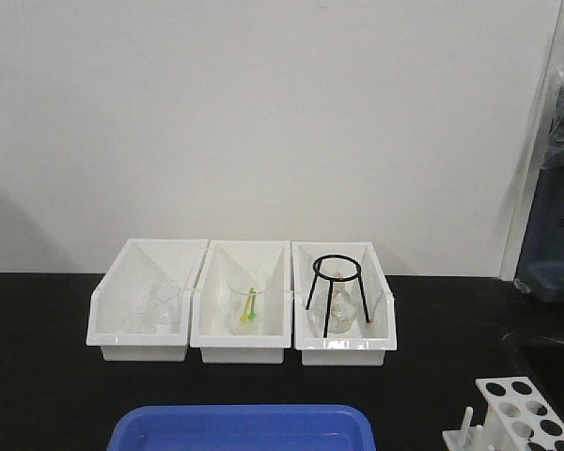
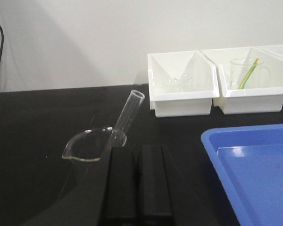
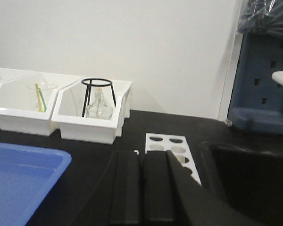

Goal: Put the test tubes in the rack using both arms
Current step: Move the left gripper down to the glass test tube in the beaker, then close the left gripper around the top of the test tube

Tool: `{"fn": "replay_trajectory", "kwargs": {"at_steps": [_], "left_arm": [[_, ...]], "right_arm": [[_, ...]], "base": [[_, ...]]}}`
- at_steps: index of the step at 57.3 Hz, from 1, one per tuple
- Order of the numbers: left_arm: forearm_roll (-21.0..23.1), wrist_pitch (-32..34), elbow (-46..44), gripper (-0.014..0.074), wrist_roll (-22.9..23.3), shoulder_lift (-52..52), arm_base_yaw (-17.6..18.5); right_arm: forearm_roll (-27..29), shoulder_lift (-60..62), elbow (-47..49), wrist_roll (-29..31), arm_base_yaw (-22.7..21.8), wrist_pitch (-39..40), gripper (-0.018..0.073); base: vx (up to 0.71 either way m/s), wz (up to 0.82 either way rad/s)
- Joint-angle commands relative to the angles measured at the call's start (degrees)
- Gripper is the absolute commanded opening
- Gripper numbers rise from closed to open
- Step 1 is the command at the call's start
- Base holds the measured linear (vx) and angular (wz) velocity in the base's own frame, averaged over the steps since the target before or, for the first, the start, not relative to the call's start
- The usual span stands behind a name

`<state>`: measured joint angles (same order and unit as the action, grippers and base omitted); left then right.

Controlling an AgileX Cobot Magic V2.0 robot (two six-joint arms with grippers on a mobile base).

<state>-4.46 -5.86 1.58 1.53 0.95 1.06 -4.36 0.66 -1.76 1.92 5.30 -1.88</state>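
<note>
You worked in a lab: the black bench [image 1: 38,376] held white bins [image 1: 240,352] of beakers [image 1: 247,291] (one flask [image 3: 99,109] under a tripod [image 1: 336,282]) and a test tube rack [image 1: 529,411].

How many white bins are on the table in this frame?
3, side by side: left bin holds clear glassware, middle bin a beaker, right bin a flask under a black tripod.
</note>
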Motion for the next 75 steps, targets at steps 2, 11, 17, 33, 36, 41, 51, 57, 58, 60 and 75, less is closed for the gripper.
{"fn": "replay_trajectory", "kwargs": {"at_steps": [2,11,17,33,36,41,51,57,58,60,75], "left_arm": [[0.2,7.7,-1.9,0.0054,0.1,0.5,0.0],[1.7,20.2,-2.7,0.0056,10.5,0.5,0.0],[1.0,17.7,-6.5,0.0064,10.3,0.5,0.0],[-6.2,3.1,-19.3,0.0125,4.0,6.9,0.0],[-6.6,0.9,-19.4,0.0149,4.0,9.2,0.0],[-6.6,-1.2,-19.4,0.0212,3.9,13.4,0.0],[-6.6,0.6,-19.4,0.0412,0.5,19.1,0.0],[-6.4,2.3,-19.4,0.0525,-1.5,21.5,0.0],[-6.4,2.3,-19.4,0.0544,-1.5,21.9,0.0],[-6.4,2.5,-19.4,0.0568,-1.5,22.7,0.0],[-7.8,3.3,-18.4,0.0592,-8.1,32.0,0.0]], "right_arm": [[-0.4,0.5,-0.8,0.2,-0.1,8.5,-0.0009],[-0.2,0.5,1.3,0.1,-0.1,17.4,-0.0009],[-0.3,-1.0,7.2,0.5,-0.1,9.7,-0.0009],[-0.3,-12.8,19.2,0.4,-0.1,-2.2,-0.0004],[-0.3,-14.8,19.5,0.4,-0.1,-1.9,-0.0001],[-0.3,-18.3,19.4,0.4,-0.1,-2.2,0.0006],[-0.3,-24.2,19.4,0.2,-0.1,-1.8,0.0066],[-0.3,-26.5,19.4,0.2,-0.1,-1.4,0.0133],[-0.3,-27.0,19.4,0.2,-0.1,-1.2,0.015],[-0.3,-27.6,19.4,0.2,-0.1,-0.9,0.0181],[-0.3,-29.2,19.4,0.2,-0.1,-0.1,0.0345]], "base": [[0.0,0.0],[0.0,0.0],[0.0,0.0],[0.0,0.0],[0.0,0.0],[0.0,0.0],[0.0,0.0],[0.0,0.0],[0.0,0.0],[0.0,0.0],[0.0,0.0]]}}
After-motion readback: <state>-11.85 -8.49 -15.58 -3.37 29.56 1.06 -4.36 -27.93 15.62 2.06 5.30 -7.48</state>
